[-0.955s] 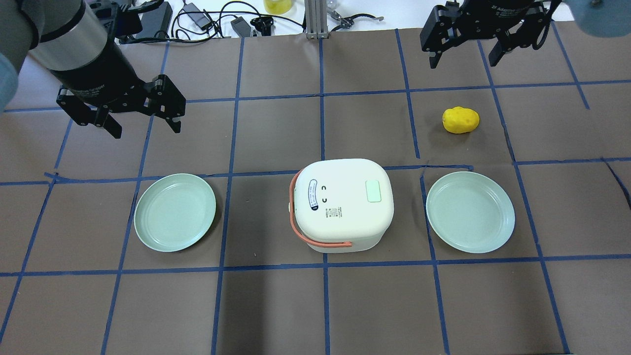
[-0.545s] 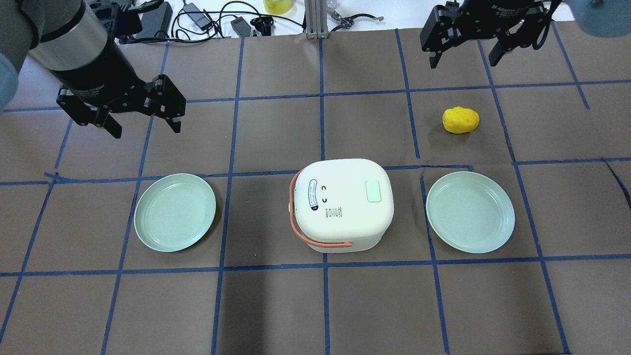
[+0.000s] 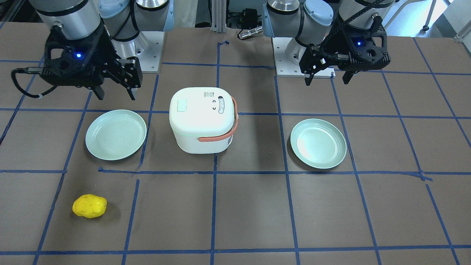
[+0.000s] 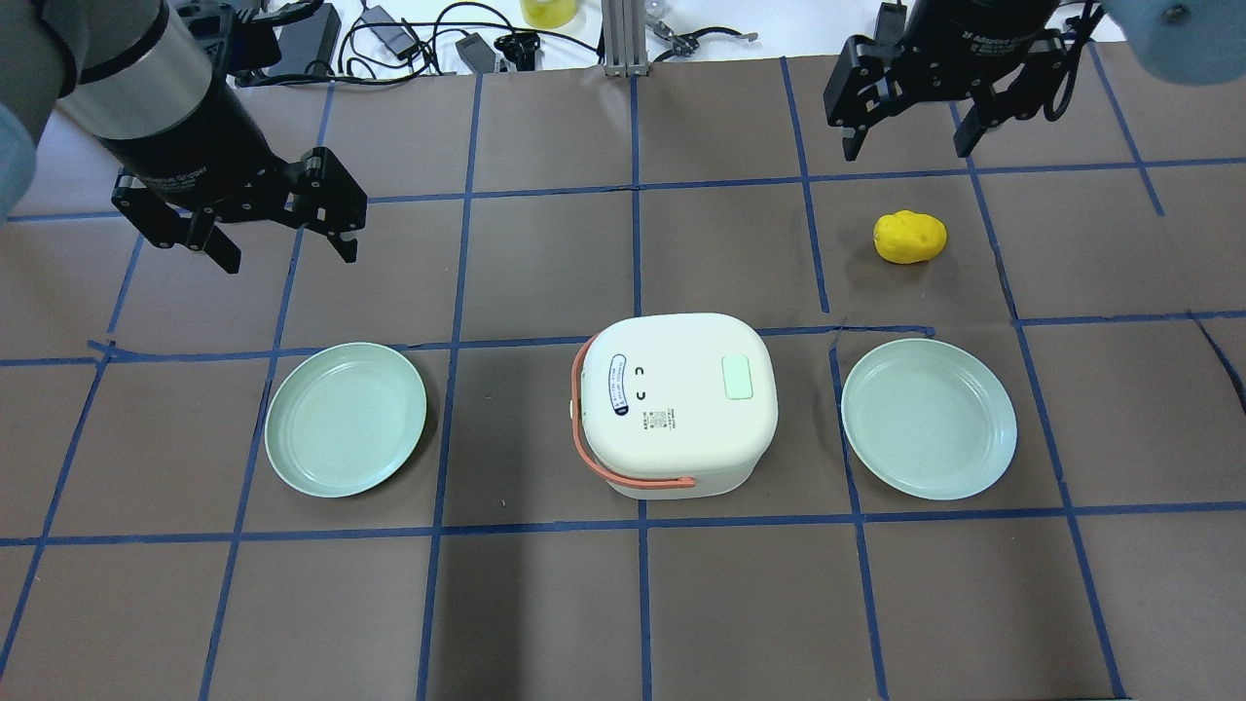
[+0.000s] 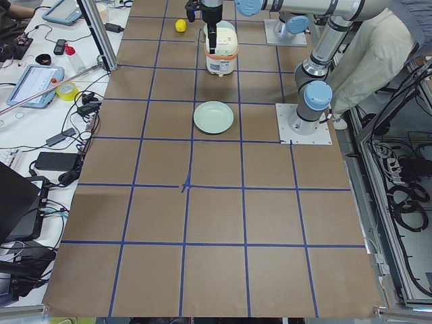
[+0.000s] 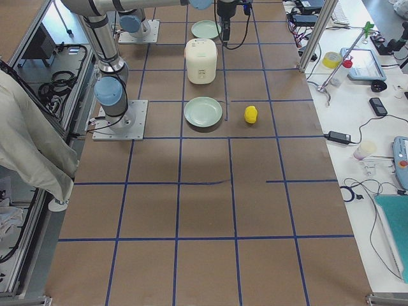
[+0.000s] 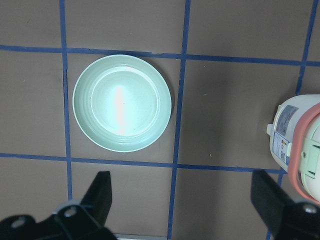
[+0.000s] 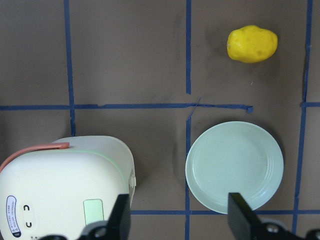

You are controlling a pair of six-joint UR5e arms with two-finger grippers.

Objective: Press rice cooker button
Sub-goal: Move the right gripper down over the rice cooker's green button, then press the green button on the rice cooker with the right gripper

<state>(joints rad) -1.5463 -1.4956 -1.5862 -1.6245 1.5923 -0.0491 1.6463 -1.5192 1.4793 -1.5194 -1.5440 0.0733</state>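
Observation:
The white rice cooker [image 4: 677, 404] with an orange handle stands mid-table between two plates. Its pale green button [image 4: 737, 377] sits on the lid's right side; it also shows in the front view [image 3: 183, 105] and the right wrist view [image 8: 93, 211]. My left gripper [image 4: 290, 255] is open and empty, hovering above the table behind the left plate, well away from the cooker. My right gripper [image 4: 906, 151] is open and empty, high above the table beyond the potato; in its wrist view [image 8: 181, 220] the cooker [image 8: 70, 185] lies at lower left.
A pale green plate [image 4: 346, 419] lies left of the cooker and another [image 4: 929, 419] lies right of it. A yellow potato [image 4: 909, 237] lies behind the right plate. Cables and adapters [image 4: 409, 39] line the far table edge.
My right gripper has shifted slightly down in the overhead view, toward the potato. The left gripper and the cooker have not moved.

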